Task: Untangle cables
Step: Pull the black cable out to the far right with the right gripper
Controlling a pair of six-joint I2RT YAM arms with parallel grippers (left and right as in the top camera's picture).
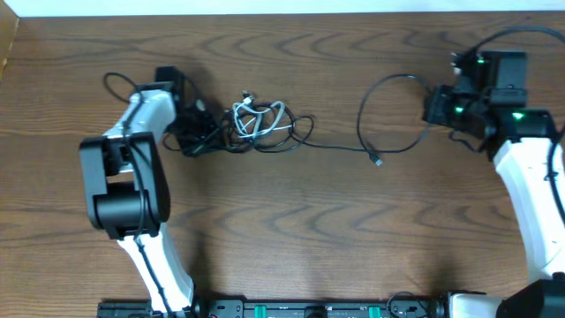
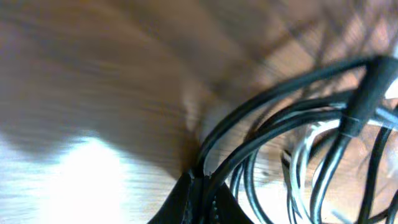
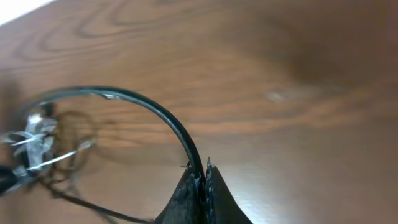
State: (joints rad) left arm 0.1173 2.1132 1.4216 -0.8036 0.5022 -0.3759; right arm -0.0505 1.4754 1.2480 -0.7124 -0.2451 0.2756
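A knot of thin black cables (image 1: 282, 132) with a white cable (image 1: 260, 119) coiled in it lies left of centre on the wooden table. My left gripper (image 1: 199, 132) is at the knot's left end, shut on black cable strands (image 2: 261, 124) that loop away from its tips (image 2: 202, 180). One black cable (image 1: 375, 97) arcs from the knot's right side up to my right gripper (image 1: 437, 110), and a small plug end (image 1: 378, 161) lies beside the arc. In the right wrist view the gripper (image 3: 202, 171) is shut on that black cable (image 3: 168, 118).
The table's far edge (image 1: 265, 12) runs along the top, with a pale surface beyond it. The arm bases and a black rail (image 1: 309, 309) sit at the near edge. A thicker black robot cable (image 1: 119, 84) loops behind the left arm.
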